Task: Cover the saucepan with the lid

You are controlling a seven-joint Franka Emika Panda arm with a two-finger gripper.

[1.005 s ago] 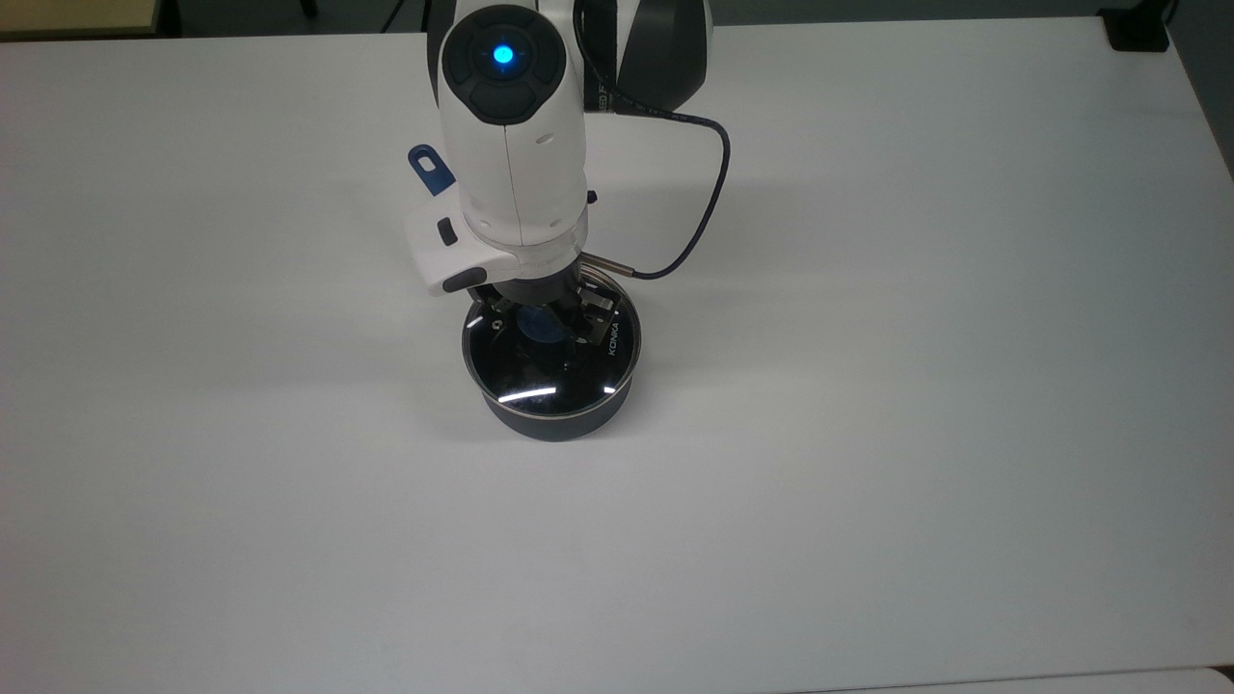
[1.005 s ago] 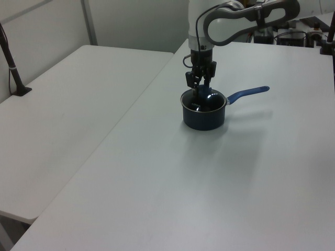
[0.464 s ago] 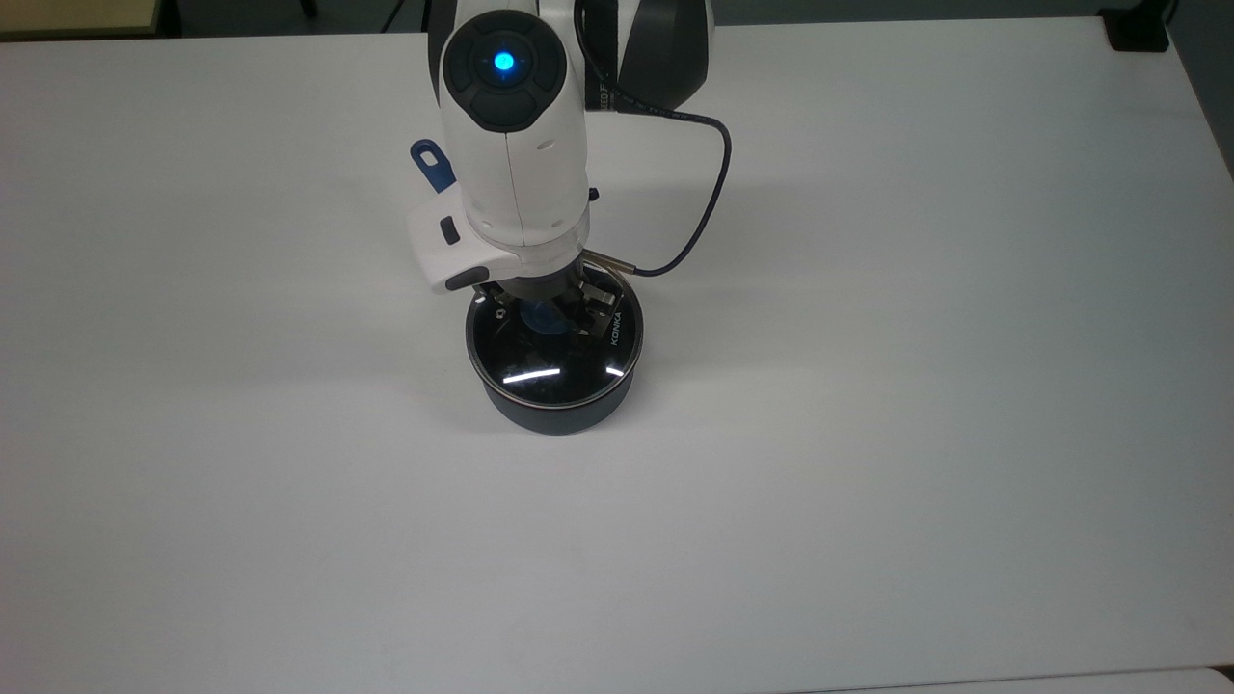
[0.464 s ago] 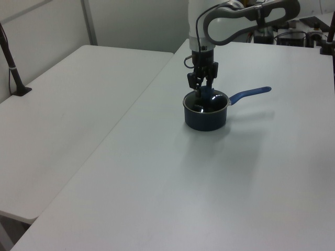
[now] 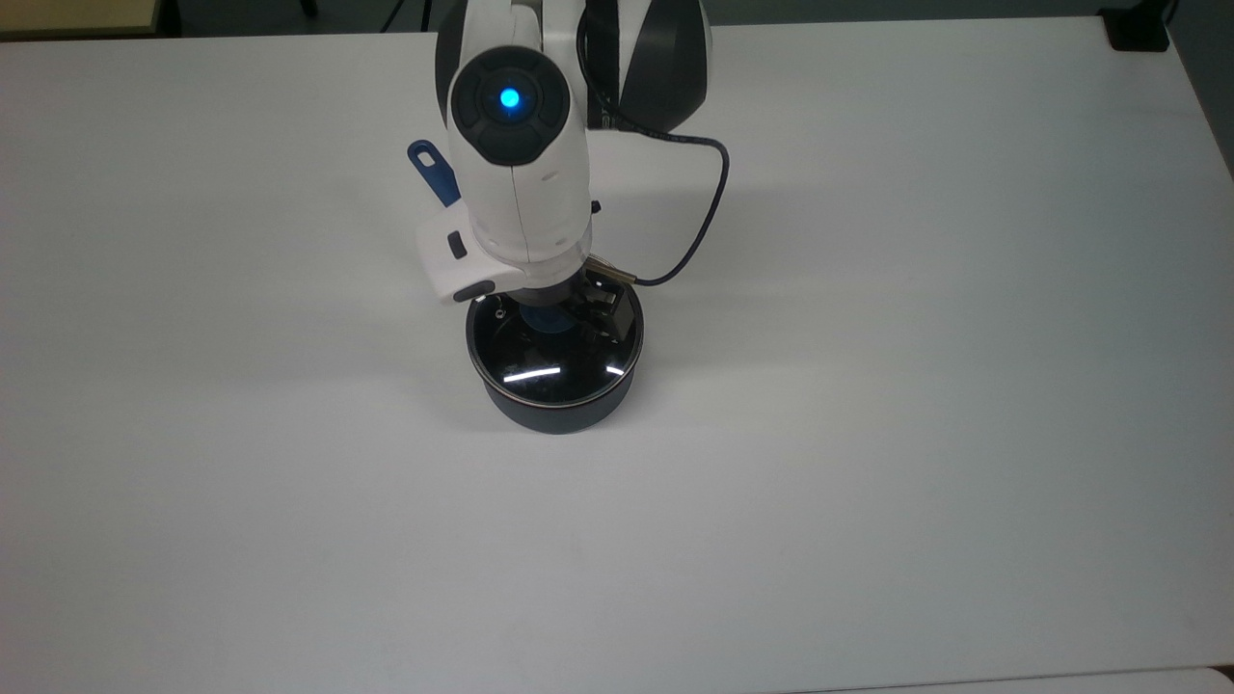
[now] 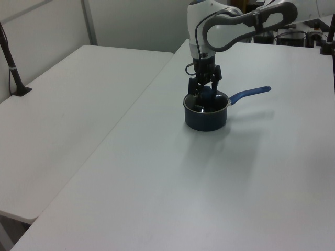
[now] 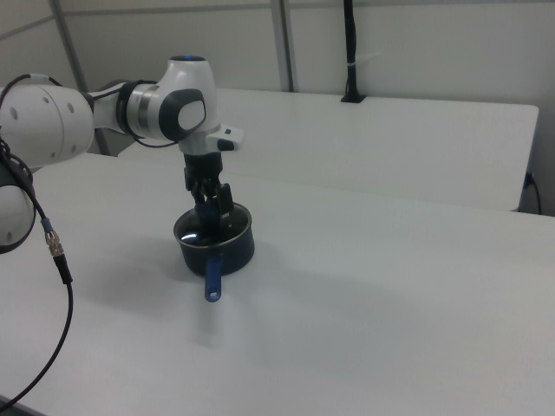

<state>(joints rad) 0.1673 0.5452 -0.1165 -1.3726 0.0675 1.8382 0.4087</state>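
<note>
One glass lid (image 5: pixel 554 361) sits on the saucepan (image 5: pixel 559 410) at the top view's centre on the white tabletop (image 5: pixel 868 434), end effector (image 5: pixel 554 316) spread open around its blue knob.

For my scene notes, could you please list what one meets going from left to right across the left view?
Black post at the side table's edge → claw above the lid → saucepan → its blue handle, pointing toward the left view's right.
</note>
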